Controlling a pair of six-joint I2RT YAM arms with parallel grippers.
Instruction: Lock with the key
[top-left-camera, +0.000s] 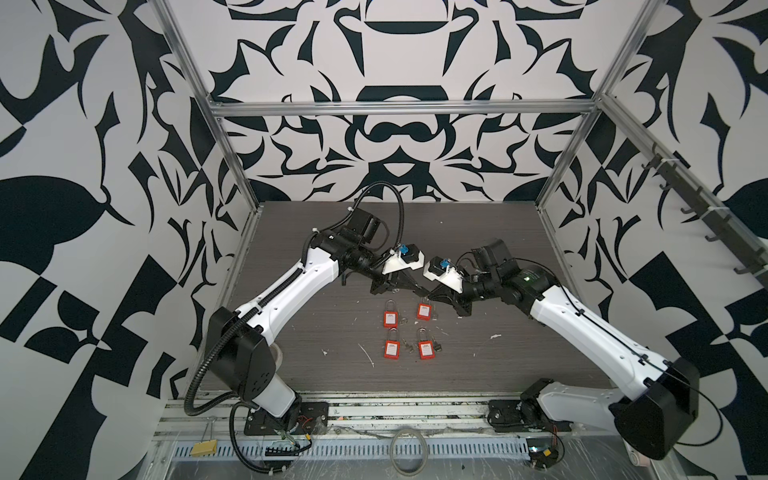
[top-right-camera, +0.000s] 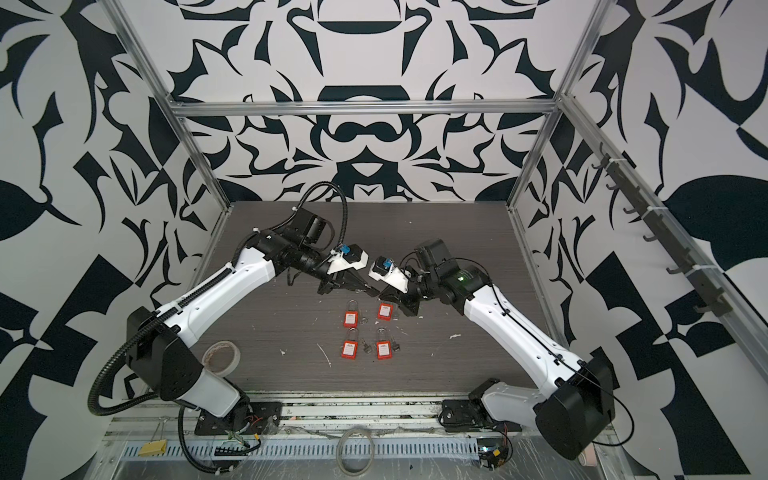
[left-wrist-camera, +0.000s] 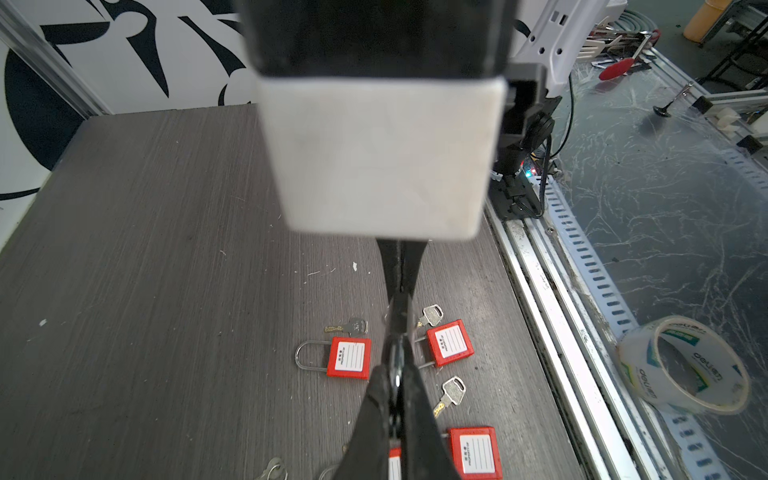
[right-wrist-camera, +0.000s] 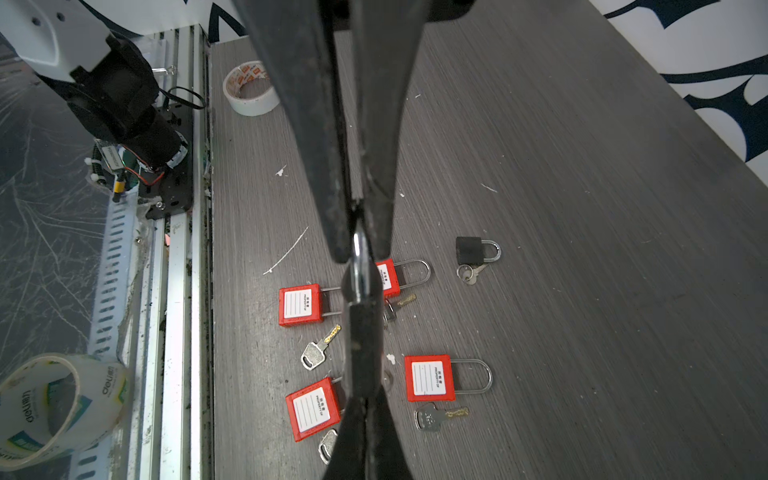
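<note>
Closest in, the right gripper (right-wrist-camera: 360, 254) fills its own wrist view, its two black fingers (right-wrist-camera: 316, 124) pinched hard together at the body end of a dark padlock (right-wrist-camera: 362, 340) seen edge-on. From the opposite side the left gripper (left-wrist-camera: 397, 376) is clamped on that padlock's shiny shackle, so it hangs between the two sets of tips, above the grey table (top-left-camera: 311, 340). Whether a key sits in it I cannot tell. In both top views the arms meet nose to nose, their white camera housings (top-left-camera: 405, 262) nearly touching.

Beneath the joined tips, and a little toward the arm bases, four red padlocks (top-left-camera: 424, 311) lie flat in two rows, shackles toward the back wall, with loose keys (right-wrist-camera: 316, 352) one beside each. A loose black padlock (right-wrist-camera: 469, 250) rests on the table under the left gripper, on the back-wall side of the red ones, ringed keys (right-wrist-camera: 468, 273) just beside it. A white tape roll (top-right-camera: 221, 355) sits well behind the left gripper, by that arm's shoulder.
</note>
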